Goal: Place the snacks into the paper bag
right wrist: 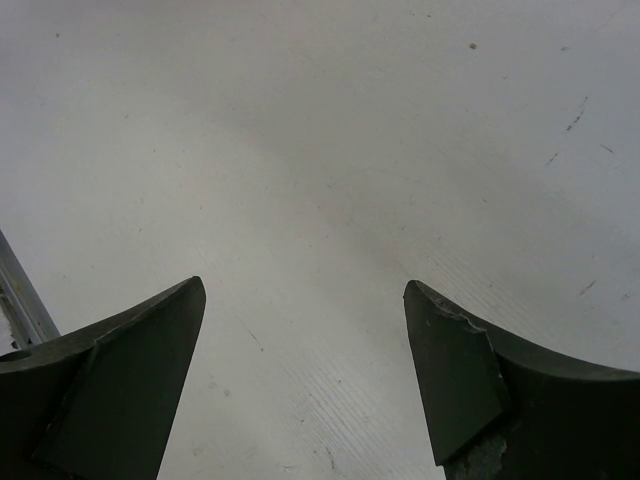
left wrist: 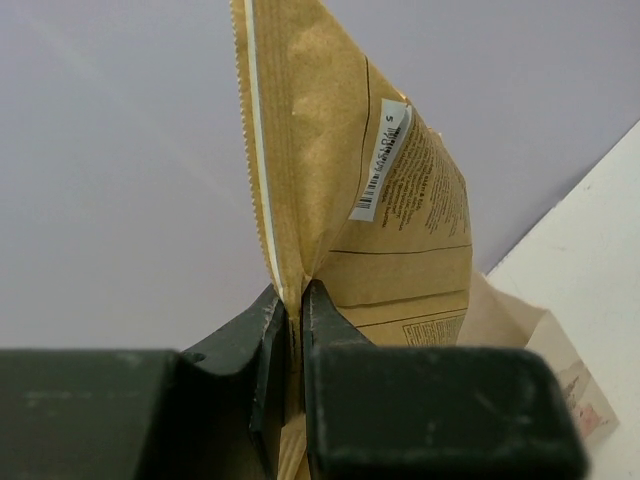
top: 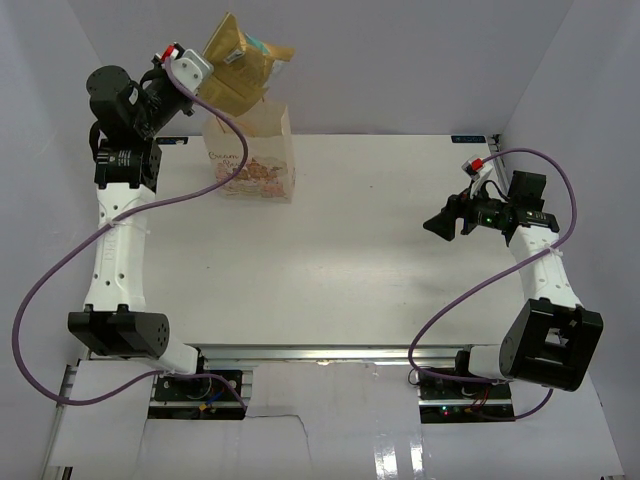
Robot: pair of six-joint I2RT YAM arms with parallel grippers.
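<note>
A large tan crinkly pouch hangs high at the back left, right above the mouth of the cream paper bag, which stands upright on the table. My left gripper is shut on the pouch's sealed edge. In the left wrist view the pouch rises from between the closed fingers, and the paper bag shows below it at the right. My right gripper hovers open over bare table at the right; in the right wrist view nothing lies between its fingers. No other snacks show.
White table enclosed by pale walls at the back and sides. Purple cables loop from both arms. A metal rail runs along the near edge by the arm bases.
</note>
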